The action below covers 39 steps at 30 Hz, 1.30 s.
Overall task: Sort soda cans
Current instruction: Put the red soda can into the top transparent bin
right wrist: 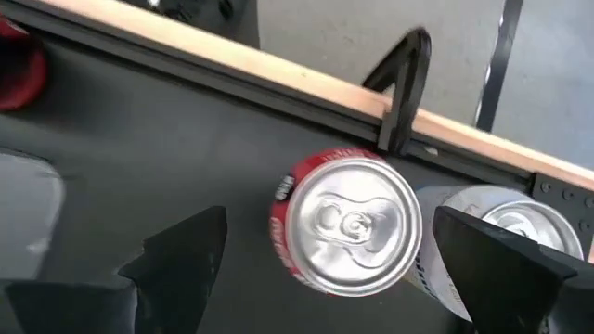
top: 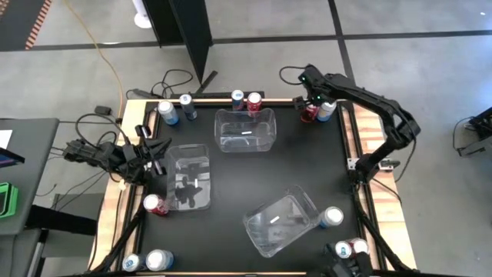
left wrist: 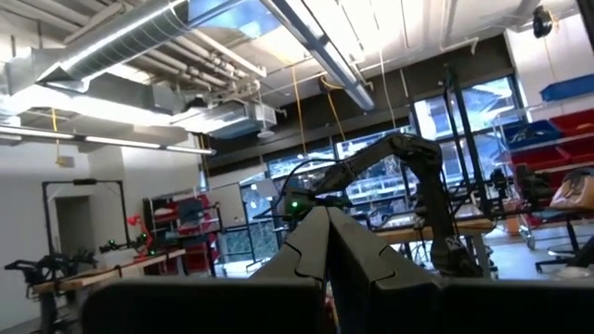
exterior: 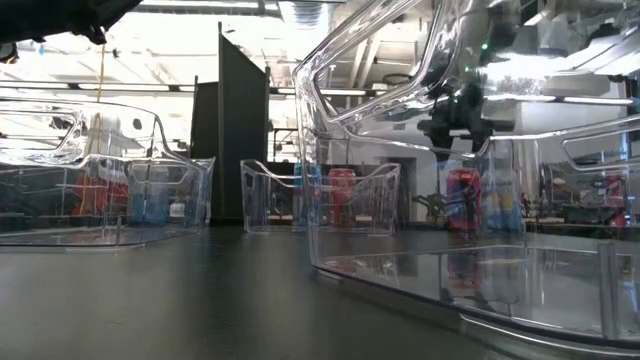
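Right pincer wide over a red can at the desk's far right corner.

Nearest me, my left pincer (top: 157, 164) waits with fingers pressed together at the clear bin (top: 201, 175) on the left. Farther off, my right pincer (right wrist: 325, 255) hangs spread either side of the upright red can (right wrist: 345, 223), with a silver can (right wrist: 506, 215) just beside it.

**Right arm reaching far, left arm tucked at the side**

The right arm stretches to the far right corner — its right gripper (top: 310, 102) points straight down, fingers (right wrist: 186, 255) spread wide. The left arm lies low at the left edge; its left gripper (top: 156, 154) has fingers (left wrist: 325, 246) pressed together.
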### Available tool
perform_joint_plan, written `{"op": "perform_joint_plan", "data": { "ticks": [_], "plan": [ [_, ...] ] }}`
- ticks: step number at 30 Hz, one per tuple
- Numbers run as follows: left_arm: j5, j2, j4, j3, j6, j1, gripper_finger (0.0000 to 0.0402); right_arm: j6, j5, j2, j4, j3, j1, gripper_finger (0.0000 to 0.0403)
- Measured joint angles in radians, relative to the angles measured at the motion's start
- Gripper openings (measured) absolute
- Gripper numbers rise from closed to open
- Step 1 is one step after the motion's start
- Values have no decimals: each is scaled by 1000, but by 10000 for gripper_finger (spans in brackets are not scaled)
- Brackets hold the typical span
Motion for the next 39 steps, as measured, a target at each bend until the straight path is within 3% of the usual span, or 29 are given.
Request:
{"op": "perform_joint_plan", "data": {
  "ticks": [8,27,39],
  "plan": [
    [-9,0,-8,0,0,0,0,-9,-14,22,2,1,-45,400],
    [-11,0,-23,0,1,0,0,5,-63,22,-5,1,-30,400],
    [-11,0,-24,1,1,0,0,26,-60,22,95,-89,-33,400]
  ]
}}
